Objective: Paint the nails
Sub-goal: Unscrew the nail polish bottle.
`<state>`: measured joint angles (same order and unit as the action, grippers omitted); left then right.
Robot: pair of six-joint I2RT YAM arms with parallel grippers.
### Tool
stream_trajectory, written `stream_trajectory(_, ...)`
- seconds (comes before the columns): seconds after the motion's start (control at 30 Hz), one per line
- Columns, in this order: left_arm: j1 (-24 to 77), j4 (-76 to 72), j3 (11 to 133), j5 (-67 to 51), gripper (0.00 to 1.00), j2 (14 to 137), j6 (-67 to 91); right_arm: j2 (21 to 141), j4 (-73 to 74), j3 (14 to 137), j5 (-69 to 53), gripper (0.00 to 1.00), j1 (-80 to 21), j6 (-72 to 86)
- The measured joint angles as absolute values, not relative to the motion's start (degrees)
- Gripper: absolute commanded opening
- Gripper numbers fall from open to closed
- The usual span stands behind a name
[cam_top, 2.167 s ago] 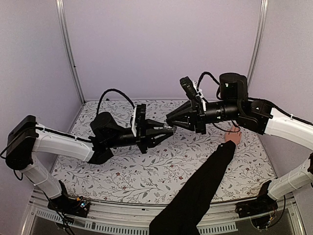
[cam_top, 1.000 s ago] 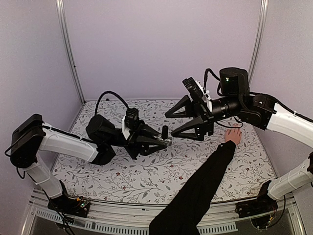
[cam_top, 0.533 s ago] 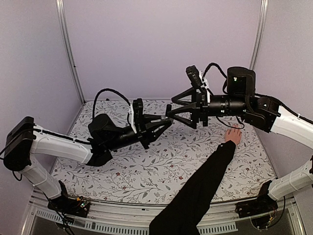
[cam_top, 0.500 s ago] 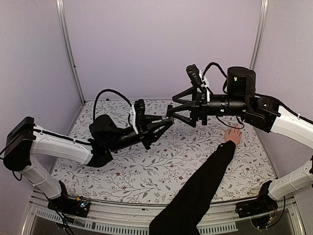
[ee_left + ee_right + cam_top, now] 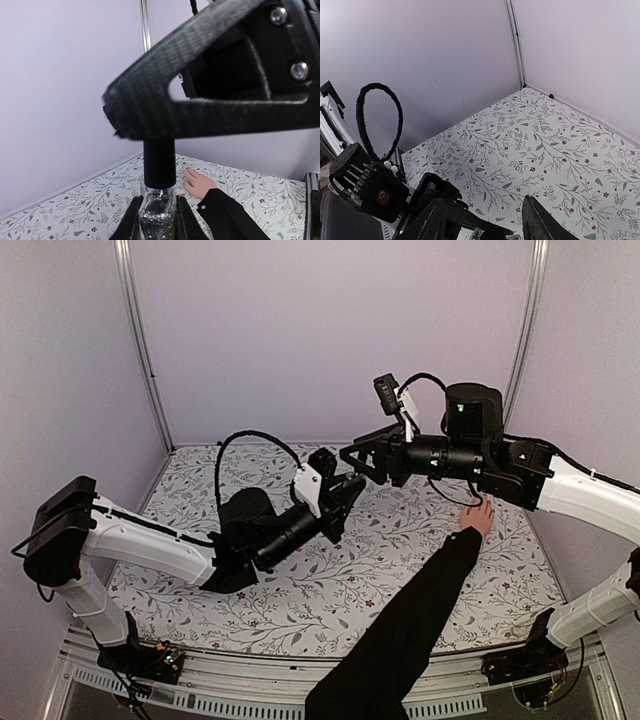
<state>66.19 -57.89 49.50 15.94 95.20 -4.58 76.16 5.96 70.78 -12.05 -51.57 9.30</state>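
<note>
At the right of the floral tabletop (image 5: 300,590), a bare light hand (image 5: 478,517) in a black sleeve (image 5: 400,630) lies flat, its nails (image 5: 482,505) too small to see. Farther back, the fingers of the left gripper (image 5: 348,490) are clamped on a glitter bottle (image 5: 158,214). The fingers of the right gripper (image 5: 360,460) stand apart at the bottle's black cap (image 5: 159,162).

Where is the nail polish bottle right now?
In the left wrist view, the glitter polish bottle sits upright in the left tool, black cap close by the right tool; the person's hand lies beyond, on the table.
</note>
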Motion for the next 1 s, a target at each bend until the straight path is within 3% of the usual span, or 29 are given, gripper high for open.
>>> stream_trajectory(0.17, 68.07, -57.43, 51.51, 19.55, 0.00, 96.95, -6.59, 77.23, 5.96, 70.76, -12.05, 0.34, -51.57, 10.70)
stream_trajectory(0.5, 68.69, -56.66, 52.60, 23.73, 0.00, 97.21, -8.64, 77.32, 5.74, 70.13, -11.86, 0.19, -51.22, 11.90)
stream_trajectory(0.73, 68.84, -56.18, 52.60, 24.45, 0.00, 97.21, -9.63, 77.32, 5.72, 69.76, -11.90, 0.00, -50.96, 11.99)
stream_trajectory(1.0, 67.22, -56.82, 50.81, 17.08, 0.00, 95.88, -8.14, 77.30, 5.50, 69.76, -15.46, 0.00, -50.54, 10.39)
